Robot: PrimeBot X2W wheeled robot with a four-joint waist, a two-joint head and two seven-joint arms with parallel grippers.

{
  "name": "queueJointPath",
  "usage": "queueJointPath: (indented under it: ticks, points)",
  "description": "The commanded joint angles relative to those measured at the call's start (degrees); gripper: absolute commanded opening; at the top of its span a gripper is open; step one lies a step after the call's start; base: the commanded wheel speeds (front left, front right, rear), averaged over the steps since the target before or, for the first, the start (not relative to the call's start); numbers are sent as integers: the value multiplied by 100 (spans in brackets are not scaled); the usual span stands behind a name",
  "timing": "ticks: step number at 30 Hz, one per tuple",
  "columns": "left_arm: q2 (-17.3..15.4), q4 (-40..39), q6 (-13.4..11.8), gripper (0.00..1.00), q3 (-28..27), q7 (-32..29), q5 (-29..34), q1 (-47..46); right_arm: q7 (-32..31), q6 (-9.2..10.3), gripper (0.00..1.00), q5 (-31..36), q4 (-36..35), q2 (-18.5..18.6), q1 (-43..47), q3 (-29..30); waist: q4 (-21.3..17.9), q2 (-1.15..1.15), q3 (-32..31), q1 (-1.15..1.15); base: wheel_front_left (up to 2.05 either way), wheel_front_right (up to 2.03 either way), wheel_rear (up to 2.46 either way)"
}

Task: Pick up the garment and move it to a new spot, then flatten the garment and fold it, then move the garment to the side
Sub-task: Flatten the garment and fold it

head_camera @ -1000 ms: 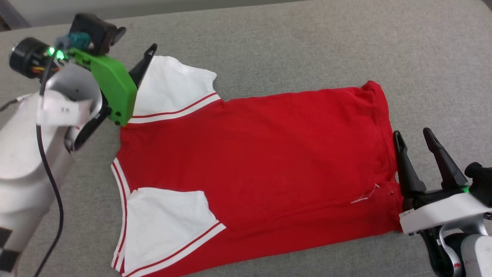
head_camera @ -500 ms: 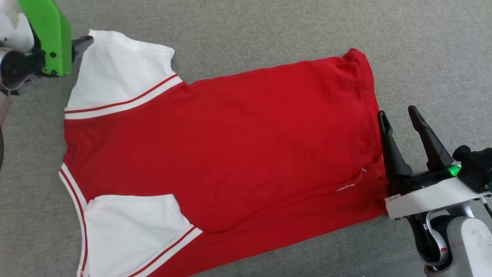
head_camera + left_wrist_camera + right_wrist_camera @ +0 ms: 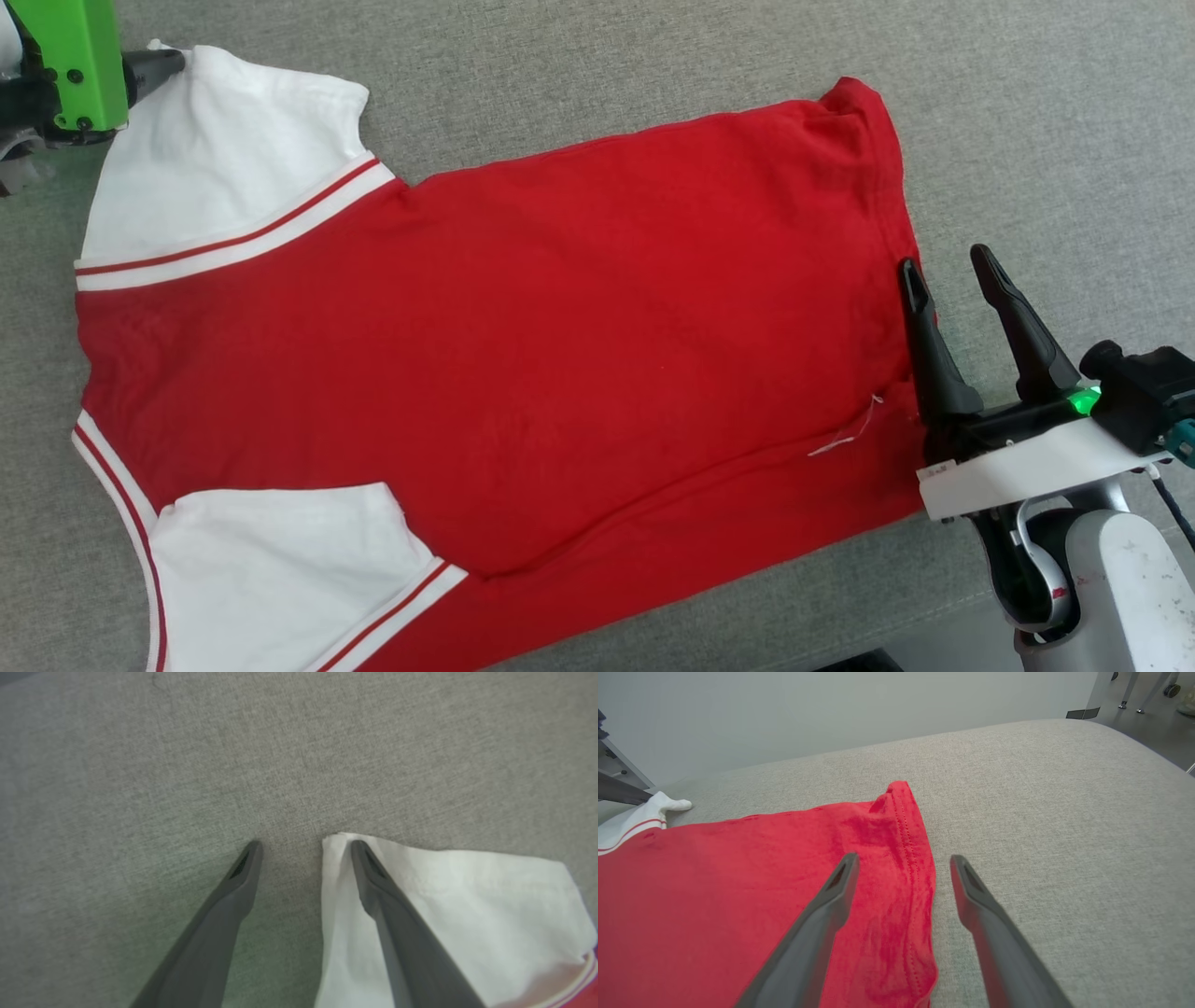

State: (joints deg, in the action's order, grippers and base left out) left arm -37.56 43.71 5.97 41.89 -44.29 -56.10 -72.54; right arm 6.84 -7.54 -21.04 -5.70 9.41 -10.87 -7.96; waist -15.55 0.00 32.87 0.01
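Red jersey is lying flat on the grey upholstery, long axis running L-R: sleeves at the left, hem at the right. L gripper is sitting at the far-left sleeve corner, fingers wide apart, one over white cloth, one over bare upholstery. R gripper is straddling the hem near-right, fingers spread too, nothing clamped. Each arm's covering its own end, so prob. a two-ended grab coming.
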Motion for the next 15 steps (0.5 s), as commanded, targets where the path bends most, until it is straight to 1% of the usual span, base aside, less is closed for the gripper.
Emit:
queueJointPath:
  ticks: [1, 2, 3, 10, 12, 15]
  points:
    - [167, 71, 13, 17, 118, -165, -101, 210, 41, 5, 100, -29, 25, -8, -113, -7, 15, 0, -8, -1, 0, 0, 0]
    - [179, 58, 21, 0, 128, -205, -129, 236, 39, 5, 100, -27, 37, -4, -123, 1, 26, 0, -15, -1, 0, 0, 0]
    - [184, 36, 28, 0, 133, -204, -143, 251, 34, 5, 100, -23, 47, 1, -133, 12, 37, 0, -24, -1, 0, 0, 0]
    - [293, -78, 59, 0, -41, 542, -221, 408, -154, 5, 100, 27, 56, 171, -130, 139, 233, 0, -380, -1, 0, 0, 0]
    - [307, -126, 67, 0, -88, 755, -233, 454, -315, 5, 100, 43, 36, 269, -117, 177, 315, 0, -515, -1, 0, 0, 0]
    - [337, -279, 80, 0, -134, 1015, -261, 551, -715, 5, 100, 39, 12, 450, -126, 255, 473, 0, -716, -1, 0, 0, 0]
